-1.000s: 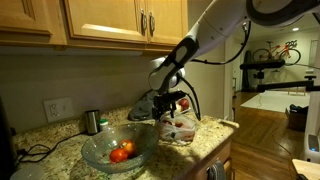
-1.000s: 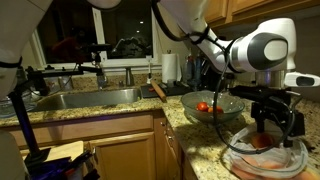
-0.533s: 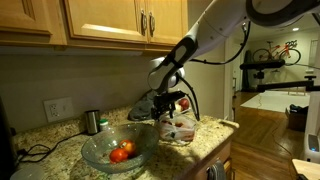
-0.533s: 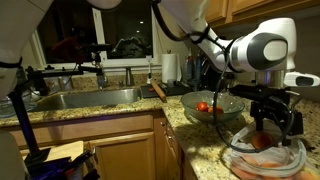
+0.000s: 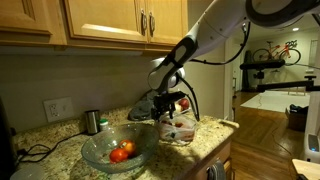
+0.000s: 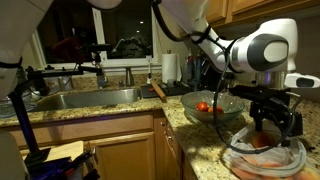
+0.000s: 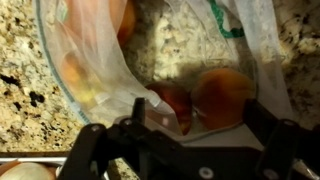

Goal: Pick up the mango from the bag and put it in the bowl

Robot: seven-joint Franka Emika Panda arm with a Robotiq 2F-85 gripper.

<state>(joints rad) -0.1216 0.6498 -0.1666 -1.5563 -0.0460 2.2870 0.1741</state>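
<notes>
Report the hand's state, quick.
Hand: open, holding nothing, poised just above the bag.

Gripper (image 6: 272,128) hangs low over the clear plastic bag (image 6: 262,162) at the near end of the granite countertop (image 6: 188,124), its fingertips at the bag's opening. Reddish fruit shows through the plastic. Glass bowl (image 6: 228,109) stands just behind the bag, holding two red fruits (image 6: 203,106). Steel sink (image 6: 85,98) lies well apart along the counter; paper towel roll (image 6: 170,68) stands behind the bowl.
</notes>
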